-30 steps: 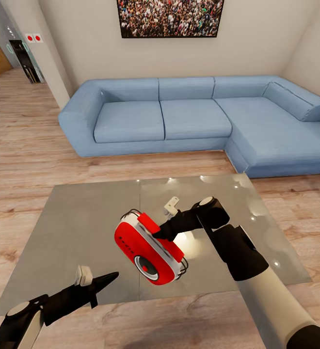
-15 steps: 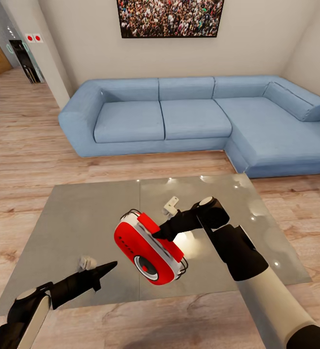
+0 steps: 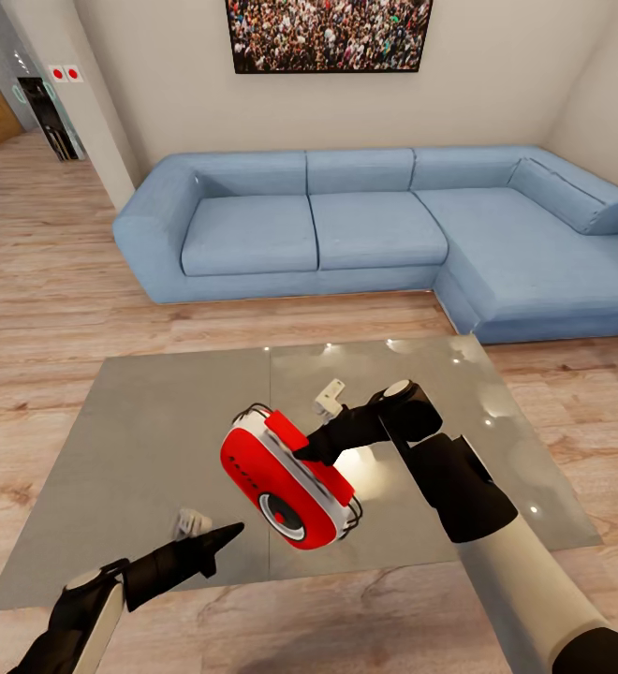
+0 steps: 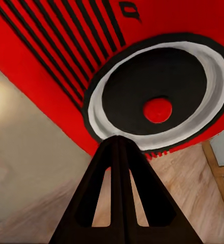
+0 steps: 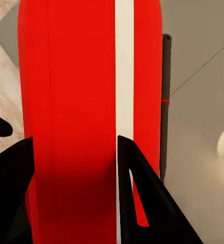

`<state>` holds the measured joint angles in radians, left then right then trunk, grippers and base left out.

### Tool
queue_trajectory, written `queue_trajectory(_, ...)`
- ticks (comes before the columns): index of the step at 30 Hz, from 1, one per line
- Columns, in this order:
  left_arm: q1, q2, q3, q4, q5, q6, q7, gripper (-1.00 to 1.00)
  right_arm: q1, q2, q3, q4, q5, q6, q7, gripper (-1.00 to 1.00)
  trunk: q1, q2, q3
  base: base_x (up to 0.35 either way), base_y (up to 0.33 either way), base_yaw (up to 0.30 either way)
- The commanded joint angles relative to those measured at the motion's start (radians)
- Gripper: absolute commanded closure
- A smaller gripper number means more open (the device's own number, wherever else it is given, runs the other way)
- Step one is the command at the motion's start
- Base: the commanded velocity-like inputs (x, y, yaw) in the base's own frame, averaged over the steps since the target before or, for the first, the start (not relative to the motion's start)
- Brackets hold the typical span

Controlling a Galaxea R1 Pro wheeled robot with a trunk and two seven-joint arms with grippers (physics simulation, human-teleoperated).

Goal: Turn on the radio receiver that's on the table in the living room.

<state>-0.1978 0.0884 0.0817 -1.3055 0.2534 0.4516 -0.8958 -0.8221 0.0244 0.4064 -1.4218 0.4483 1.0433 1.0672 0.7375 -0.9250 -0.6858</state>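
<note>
The red radio receiver (image 3: 286,477) hangs tilted above the grey table (image 3: 159,421), its round dial (image 3: 281,513) facing down toward the front. My right gripper (image 3: 314,447) is shut on it, one finger (image 5: 142,203) on each side of the red body (image 5: 76,101) with its white band. The thin dark handle (image 5: 166,101) runs along one edge. My left gripper (image 3: 229,535) is shut, with its fingertips pointing at the radio from the lower left. In the left wrist view its joined tip (image 4: 118,140) sits just short of the dial (image 4: 158,99).
A blue L-shaped sofa (image 3: 375,225) stands beyond the table, under a crowd picture (image 3: 328,33) on the beige wall. Light wood floor (image 3: 47,281) surrounds the table. A hallway opens at the far left (image 3: 9,103).
My left gripper has moved right, closing in on the radio's dial. The radio and the right arm have stayed put.
</note>
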Motion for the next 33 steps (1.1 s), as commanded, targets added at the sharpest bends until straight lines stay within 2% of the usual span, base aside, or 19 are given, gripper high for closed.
queue_trajectory(1,0.0,-0.001,0.0,0.011,-0.002,-0.009,0.0,1.0,0.0,0.0,0.0,0.0,-0.008,0.004,-0.003,1.0,0.0,0.0,0.0,0.0,0.0,0.0)
queue_trajectory(4,0.0,-0.004,0.001,0.041,-0.004,-0.034,0.0,1.0,0.0,0.001,0.0,0.0,-0.008,0.004,-0.011,1.0,0.0,0.0,0.0,0.0,0.0,0.0)
queue_trajectory(10,0.0,-0.016,0.001,0.054,-0.005,-0.044,0.0,1.0,0.0,0.002,0.0,0.0,-0.008,0.004,-0.013,1.0,0.0,0.0,0.0,0.0,0.0,0.0)
queue_trajectory(18,-0.04,-0.094,0.0,0.057,-0.008,-0.042,0.0,1.0,0.0,0.002,0.0,0.0,-0.008,0.004,-0.013,1.0,0.0,0.0,0.0,0.0,0.0,0.0)
queue_trajectory(20,-0.049,-0.105,0.0,0.058,-0.012,-0.041,0.0,1.0,0.0,0.002,0.0,0.001,-0.008,0.004,-0.013,1.0,0.0,0.0,0.0,0.0,0.0,0.0)
queue_trajectory(25,-0.074,-0.134,-0.001,0.089,-0.047,-0.041,0.001,1.0,0.0,0.002,0.002,0.001,-0.008,0.004,-0.013,1.0,0.0,0.0,0.0,0.0,0.0,0.0)
queue_trajectory(33,-0.087,-0.137,-0.002,0.18,-0.055,-0.086,0.0,1.0,0.001,0.002,0.002,0.001,-0.008,0.004,-0.013,1.0,0.0,0.0,0.0,0.0,0.0,0.0)
